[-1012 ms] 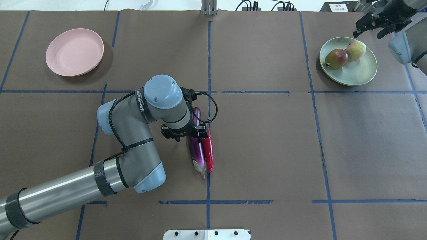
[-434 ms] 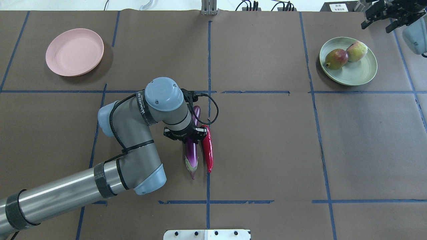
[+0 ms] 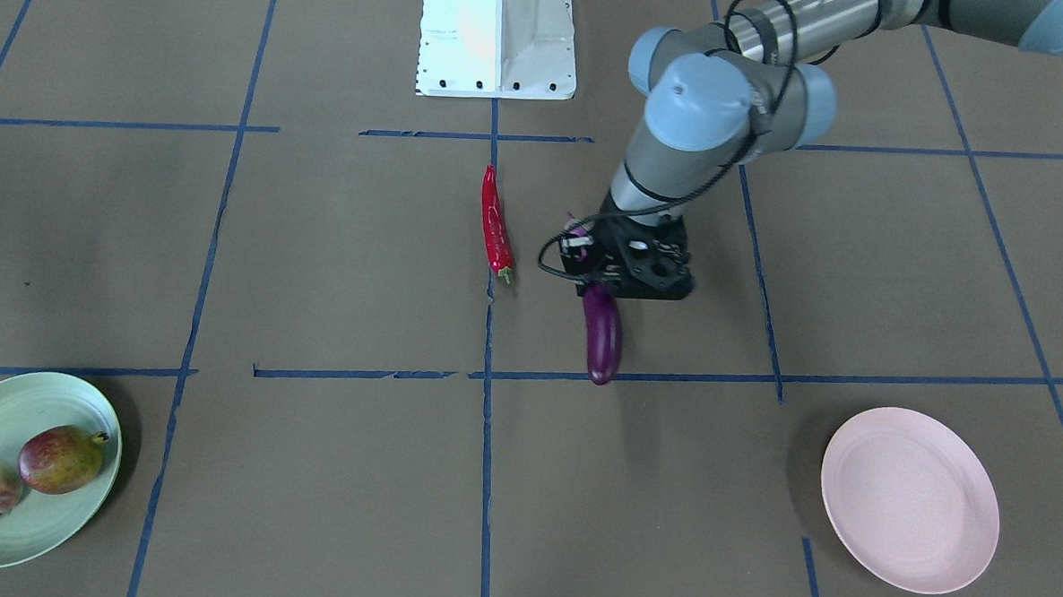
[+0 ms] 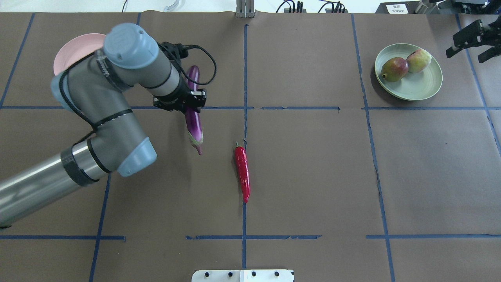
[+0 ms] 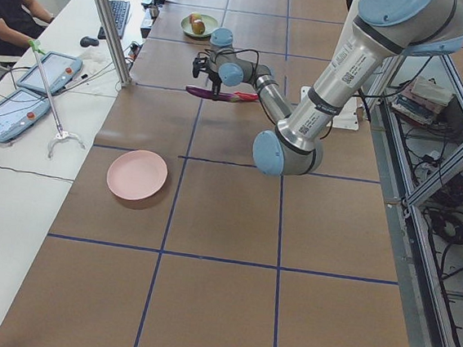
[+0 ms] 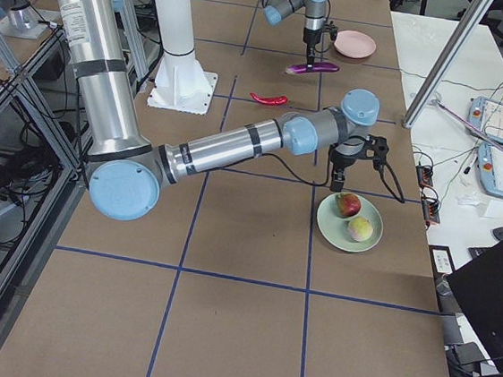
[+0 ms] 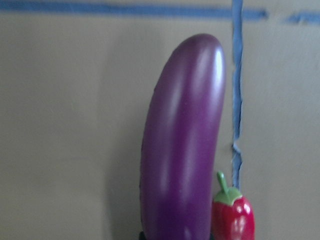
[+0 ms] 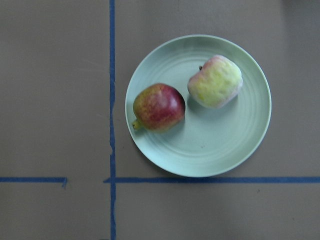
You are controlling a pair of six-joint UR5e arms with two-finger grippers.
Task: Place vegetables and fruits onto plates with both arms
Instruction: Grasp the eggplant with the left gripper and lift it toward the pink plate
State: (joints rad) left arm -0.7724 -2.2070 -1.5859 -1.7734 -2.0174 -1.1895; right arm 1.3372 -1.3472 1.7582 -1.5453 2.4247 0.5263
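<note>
Overhead exterior shows left hand [image 4: 191,107] clamping eggplant [image 4: 194,126], its arm [image 4: 98,94] hiding part of pink plate [image 4: 74,51].

I can read none of it from here. Dark lettering [image 4: 103,65] runs along the left arm [image 4: 117,98], blurred. A white label [image 4: 395,8] beyond the worktop's [image 4: 313,176] far edge is too small.

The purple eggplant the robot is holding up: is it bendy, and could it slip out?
Probably stiff: the eggplant sticks out both sides of the left gripper without drooping. Its skin is shiny, so it may be slippery. The grip looks near its middle, so it should balance.
</note>
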